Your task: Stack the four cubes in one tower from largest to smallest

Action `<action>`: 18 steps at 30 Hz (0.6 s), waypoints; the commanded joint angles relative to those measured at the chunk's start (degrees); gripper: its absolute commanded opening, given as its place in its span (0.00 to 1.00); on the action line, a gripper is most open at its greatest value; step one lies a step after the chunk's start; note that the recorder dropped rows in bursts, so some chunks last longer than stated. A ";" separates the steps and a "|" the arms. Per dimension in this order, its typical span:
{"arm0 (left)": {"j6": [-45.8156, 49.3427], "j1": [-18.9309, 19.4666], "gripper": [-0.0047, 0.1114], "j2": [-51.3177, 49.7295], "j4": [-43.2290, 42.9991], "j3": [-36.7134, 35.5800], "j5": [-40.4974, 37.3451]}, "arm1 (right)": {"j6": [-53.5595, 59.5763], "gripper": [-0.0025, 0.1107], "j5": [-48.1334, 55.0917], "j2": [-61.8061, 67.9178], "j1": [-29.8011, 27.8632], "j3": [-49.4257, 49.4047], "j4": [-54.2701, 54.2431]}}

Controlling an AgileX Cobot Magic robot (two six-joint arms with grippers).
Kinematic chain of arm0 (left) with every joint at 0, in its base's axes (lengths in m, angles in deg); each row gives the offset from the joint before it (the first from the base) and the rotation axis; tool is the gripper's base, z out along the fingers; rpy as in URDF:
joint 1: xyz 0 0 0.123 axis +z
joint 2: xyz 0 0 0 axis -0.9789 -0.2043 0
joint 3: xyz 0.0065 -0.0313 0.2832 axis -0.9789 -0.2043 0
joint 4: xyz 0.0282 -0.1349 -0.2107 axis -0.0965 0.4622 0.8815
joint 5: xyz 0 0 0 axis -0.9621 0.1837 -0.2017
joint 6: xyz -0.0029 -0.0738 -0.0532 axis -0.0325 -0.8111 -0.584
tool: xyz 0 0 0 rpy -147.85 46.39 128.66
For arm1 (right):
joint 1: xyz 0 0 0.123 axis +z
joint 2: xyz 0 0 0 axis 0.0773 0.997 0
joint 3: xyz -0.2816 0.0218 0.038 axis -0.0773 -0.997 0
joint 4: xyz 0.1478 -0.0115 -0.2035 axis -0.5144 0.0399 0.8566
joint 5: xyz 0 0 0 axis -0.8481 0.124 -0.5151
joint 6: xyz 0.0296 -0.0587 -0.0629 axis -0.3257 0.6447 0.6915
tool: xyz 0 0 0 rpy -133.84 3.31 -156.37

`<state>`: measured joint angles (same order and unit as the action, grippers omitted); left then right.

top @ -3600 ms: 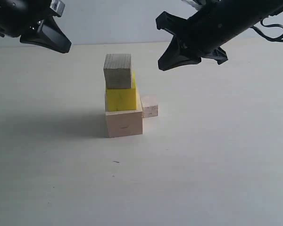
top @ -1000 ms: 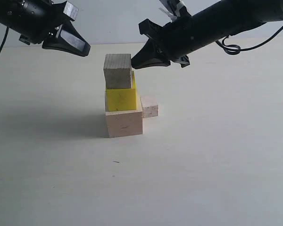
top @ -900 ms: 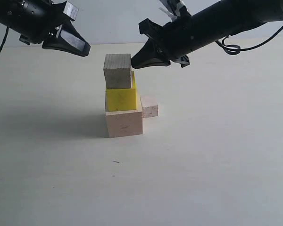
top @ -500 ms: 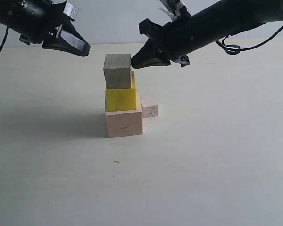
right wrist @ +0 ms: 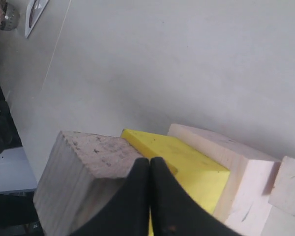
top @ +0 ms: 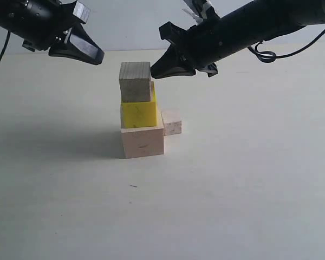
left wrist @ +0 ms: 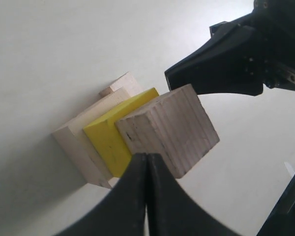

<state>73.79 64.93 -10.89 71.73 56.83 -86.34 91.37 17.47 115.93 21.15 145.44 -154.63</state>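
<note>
Tower (top: pixel 142 135) of 3, big wood cube (top: pixel 143 146) under yellow cube (top: pixel 138 114) under small wood cube (top: pixel 135 82), stands below 2 empty grippers pinched closed, right gripper (top: pixel 156 72) just beside its top, left gripper (top: pixel 92 56) farther off, smallest cube (top: pixel 171 122) down below the right gripper by the tower's foot.

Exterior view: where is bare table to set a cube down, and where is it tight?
Bare table lies in front of the largest cube, left of it, and right of the smallest cube. Crowded beside the top cube: left gripper and right gripper flank it.
</note>
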 commanded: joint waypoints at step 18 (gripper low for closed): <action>0.43 0.03 0.04 0.47 1.05 -0.08 -0.27 | -0.27 0.02 0.45 0.05 -0.41 0.34 -0.61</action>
<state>74.03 64.93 -10.89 71.87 56.83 -86.84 90.90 17.69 115.93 21.15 145.44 -154.63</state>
